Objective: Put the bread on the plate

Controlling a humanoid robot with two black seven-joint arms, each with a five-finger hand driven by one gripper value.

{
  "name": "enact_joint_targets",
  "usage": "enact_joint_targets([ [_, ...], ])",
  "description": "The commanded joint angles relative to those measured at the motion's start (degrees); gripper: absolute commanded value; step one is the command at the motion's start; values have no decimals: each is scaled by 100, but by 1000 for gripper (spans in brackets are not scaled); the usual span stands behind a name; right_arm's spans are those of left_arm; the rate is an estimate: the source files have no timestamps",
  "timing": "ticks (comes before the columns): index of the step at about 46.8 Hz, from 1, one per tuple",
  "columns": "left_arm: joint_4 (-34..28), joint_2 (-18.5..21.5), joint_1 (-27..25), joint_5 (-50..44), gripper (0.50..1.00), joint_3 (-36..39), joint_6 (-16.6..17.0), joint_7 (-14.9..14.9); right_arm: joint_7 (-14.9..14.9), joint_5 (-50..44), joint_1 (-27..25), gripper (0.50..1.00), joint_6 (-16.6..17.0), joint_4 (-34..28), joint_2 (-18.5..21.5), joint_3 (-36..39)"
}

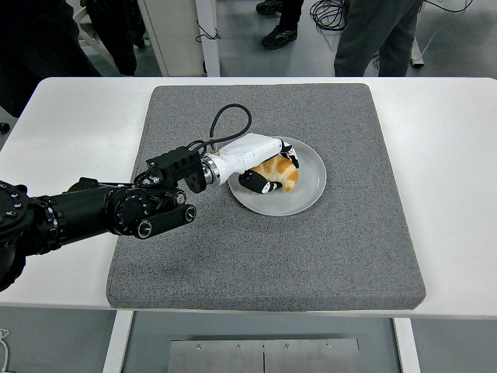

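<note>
A grey felt mat (pixel 264 256) covers the middle of the white table (pixel 70 140). Beyond the table's far edge, people's legs (pixel 377 35) and dark shoes (pixel 279 35) stand on the floor, near black cables (pixel 330 12) and a white post (pixel 207 35).
</note>
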Motion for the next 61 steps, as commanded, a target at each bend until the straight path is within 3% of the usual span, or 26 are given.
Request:
enact_joint_targets([
  [1,0,0,-6,-1,584,1,1,0,-9,2,0,1000,0,6,0,0],
  [6,0,0,-6,-18,626,-16,1,0,0,-7,0,1000,0,-3,0,0],
  [20,-9,9,-6,-247,840,-227,1,9,-9,2,0,1000,0,6,0,0],
  [26,-9,0,3,-352,886,-227,1,9,0,-7,9,1000,0,6,0,0],
  [42,-9,18,-85,-756,936,-394,-16,18,0,2,0,1000,0,6,0,0],
  [52,-35,70,-225,-1029,957,-930,-139,62,-9,-7,0,1000,0,6,0,0],
  [61,-35,175,-454,-1661,958,-1352,-639,79,-9,1,0,1000,0,6,0,0],
])
